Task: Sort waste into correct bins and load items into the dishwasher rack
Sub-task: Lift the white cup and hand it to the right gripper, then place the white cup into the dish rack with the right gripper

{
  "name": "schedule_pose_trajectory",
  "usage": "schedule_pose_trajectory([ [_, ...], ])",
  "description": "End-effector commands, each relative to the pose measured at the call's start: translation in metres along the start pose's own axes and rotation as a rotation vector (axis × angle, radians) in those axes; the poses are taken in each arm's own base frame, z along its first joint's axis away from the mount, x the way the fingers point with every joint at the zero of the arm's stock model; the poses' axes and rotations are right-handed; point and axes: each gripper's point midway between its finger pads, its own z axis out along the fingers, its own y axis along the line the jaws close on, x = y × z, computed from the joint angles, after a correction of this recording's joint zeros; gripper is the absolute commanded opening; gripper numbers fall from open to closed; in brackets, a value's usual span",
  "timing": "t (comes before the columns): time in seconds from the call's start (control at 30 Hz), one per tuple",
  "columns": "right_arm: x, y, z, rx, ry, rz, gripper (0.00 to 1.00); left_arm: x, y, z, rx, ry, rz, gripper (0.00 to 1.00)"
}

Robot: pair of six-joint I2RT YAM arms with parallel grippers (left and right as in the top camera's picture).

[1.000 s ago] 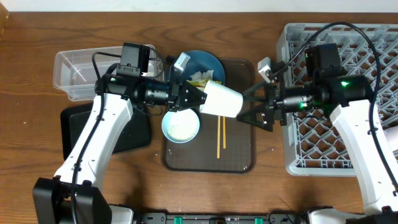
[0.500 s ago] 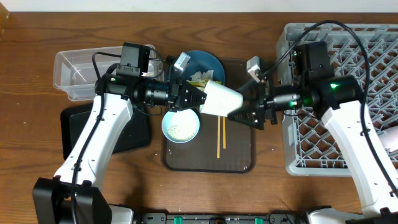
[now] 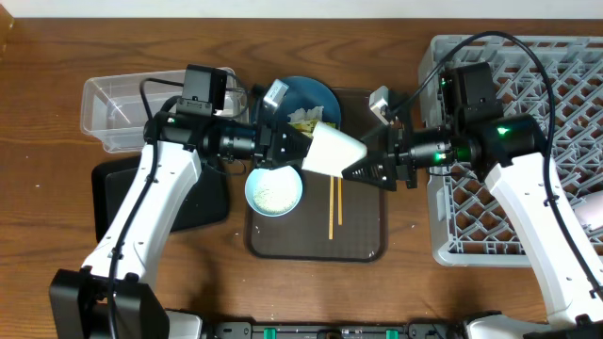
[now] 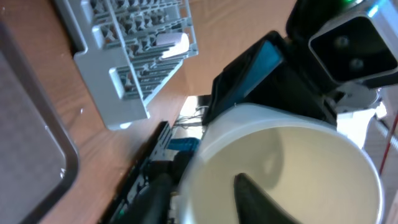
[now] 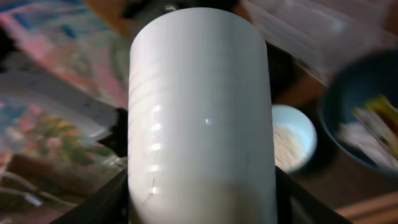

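A white cup (image 3: 332,151) hangs on its side above the brown tray (image 3: 363,240). My left gripper (image 3: 303,149) is opening at its rim, one finger inside and one outside, as the left wrist view (image 4: 199,186) shows around the cup (image 4: 286,162). My right gripper (image 3: 358,168) is closed on the cup, its fingers on either side of the cup's base (image 5: 199,124). The dark-blue bowl (image 3: 320,96) holds a napkin and a yellow-green wrapper (image 3: 303,118). The light-blue bowl (image 3: 274,191) holds rice. Chopsticks (image 3: 334,207) lie on the tray.
The grey rack (image 3: 528,217) stands at the right with a pale cup-like thing (image 3: 594,207) at its right edge. The clear tub (image 3: 113,108) is at the back left, with the black tray (image 3: 118,202) in front of it.
My right gripper has edged left at the cup's base, its fingers now closed on it. My left arm has held the cup still.
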Motion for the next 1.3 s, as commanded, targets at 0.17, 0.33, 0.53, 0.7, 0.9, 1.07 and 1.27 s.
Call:
schedule_pose_trajectory([
  [0.17,0.037,-0.066,-0.029,0.477,0.152,0.234,0.33,0.015,0.106,-0.047,-0.717,-0.075,-0.093,0.53],
  [0.33,0.046,-0.093,-0.097,0.815,0.113,0.418,0.27,0.029,0.115,-0.091,-0.977,-0.129,-0.099,0.53],
  [0.53,0.072,-0.106,-0.19,1.133,0.052,0.675,0.16,0.04,0.093,-0.137,-1.164,-0.264,-0.043,0.54],
  [0.7,0.102,-0.113,-0.257,1.337,-0.004,0.836,0.07,0.048,0.07,-0.155,-1.212,-0.354,0.023,0.54],
  [0.9,0.139,-0.117,-0.318,1.493,-0.101,1.039,0.01,0.053,0.061,-0.157,-1.208,-0.374,0.042,0.54],
  [1.07,0.161,-0.131,-0.349,1.542,-0.175,1.149,0.01,0.056,0.064,-0.156,-1.211,-0.358,0.026,0.54],
  [1.27,0.183,-0.15,-0.361,1.545,-0.18,1.239,0.01,0.059,0.065,-0.156,-1.213,-0.349,0.019,0.54],
])
